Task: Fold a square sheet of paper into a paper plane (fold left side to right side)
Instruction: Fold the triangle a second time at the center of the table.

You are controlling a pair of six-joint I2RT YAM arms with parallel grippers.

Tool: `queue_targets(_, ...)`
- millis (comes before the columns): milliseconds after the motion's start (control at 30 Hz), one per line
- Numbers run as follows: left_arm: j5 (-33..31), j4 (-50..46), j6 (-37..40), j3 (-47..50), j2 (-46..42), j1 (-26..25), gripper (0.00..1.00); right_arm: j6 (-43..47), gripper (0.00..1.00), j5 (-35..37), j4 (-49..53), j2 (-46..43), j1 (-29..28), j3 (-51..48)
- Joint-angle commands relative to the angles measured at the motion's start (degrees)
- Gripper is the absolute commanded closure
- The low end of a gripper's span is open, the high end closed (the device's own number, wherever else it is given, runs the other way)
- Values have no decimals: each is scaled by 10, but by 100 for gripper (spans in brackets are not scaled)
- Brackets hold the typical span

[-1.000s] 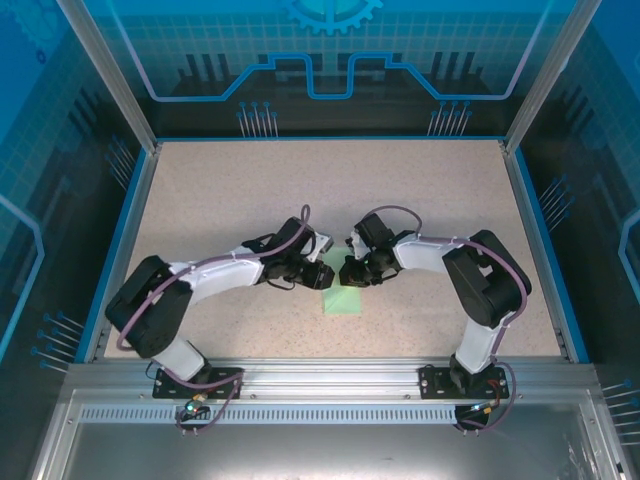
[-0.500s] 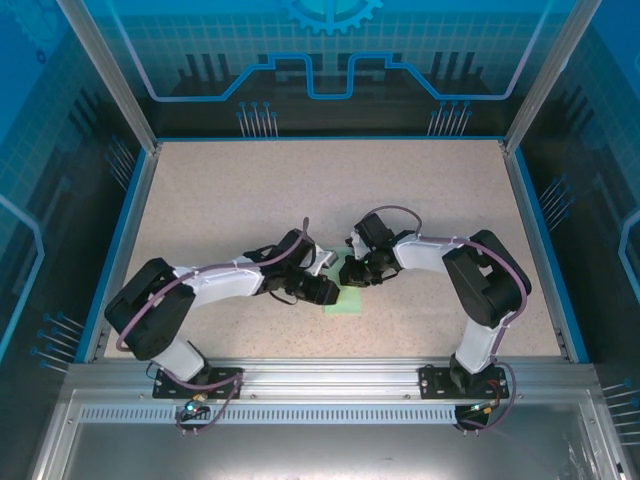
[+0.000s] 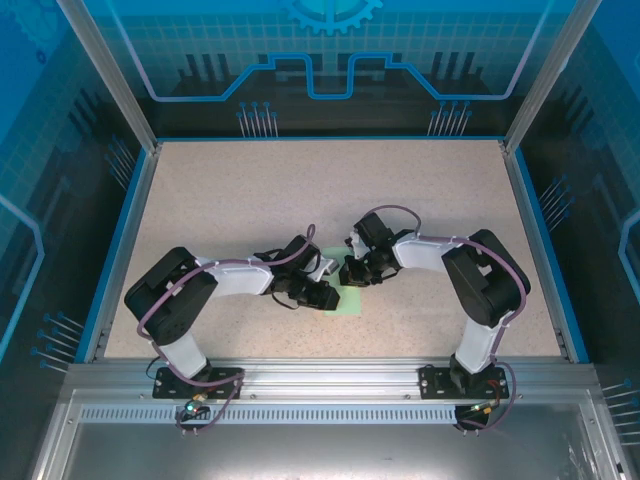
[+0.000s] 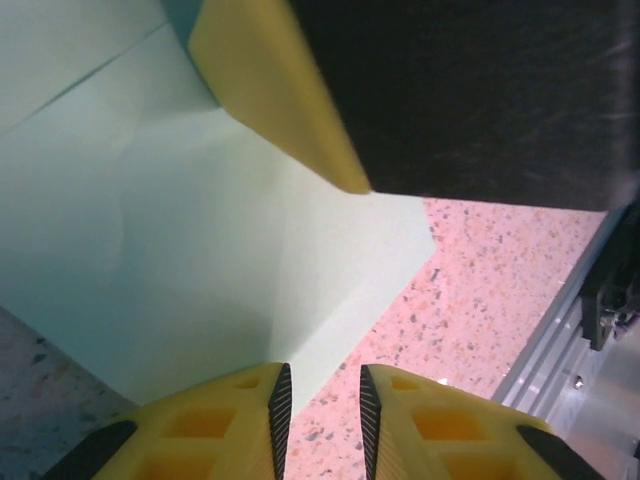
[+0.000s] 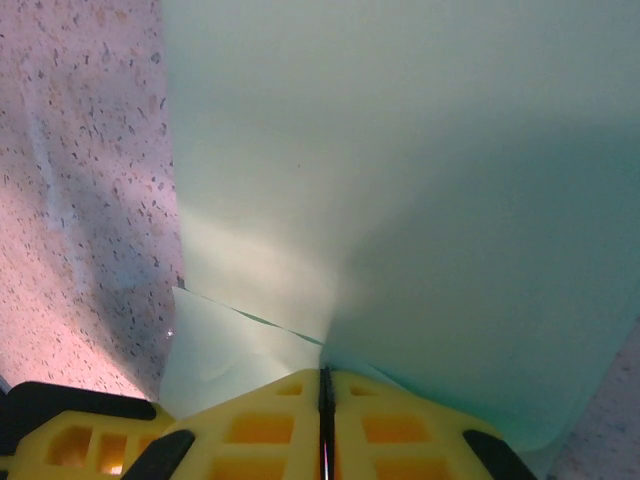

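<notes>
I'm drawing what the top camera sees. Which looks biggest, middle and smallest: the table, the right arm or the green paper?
1. table, biggest by far
2. right arm
3. green paper, smallest, though partly covered, so more may be hidden

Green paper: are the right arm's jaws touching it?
Touching. In the right wrist view the jaws are shut tight on the green paper, which fans out from between them.

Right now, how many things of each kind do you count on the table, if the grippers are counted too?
Mint-green sheet of paper: 1
Two-finger grippers: 2 (left gripper, right gripper)
Total: 3
</notes>
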State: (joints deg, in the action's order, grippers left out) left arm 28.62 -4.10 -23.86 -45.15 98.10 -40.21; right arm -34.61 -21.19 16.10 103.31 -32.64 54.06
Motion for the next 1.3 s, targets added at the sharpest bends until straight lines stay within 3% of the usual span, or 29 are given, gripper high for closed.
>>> queue_targets(0, -18, -10, 11, 8, 9, -2, 73, 12, 90, 41, 50, 26, -6, -2)
queue_targets(267, -28, -18, 12, 17, 4, -1, 75, 18, 90, 41, 55, 25, -4, 0)
queue_targets(467, -31, -2, 7, 45, 5, -2, 82, 38, 95, -26, -10, -28, 0, -23)
queue_targets(700, -28, 25, 4, 62, 12, -2, 84, 67, 95, -36, 32, -77, -22, -25)
queue_targets(1267, -37, 27, 8, 60, 25, -8, 84, 54, 95, 16, 84, 6, -64, 24)
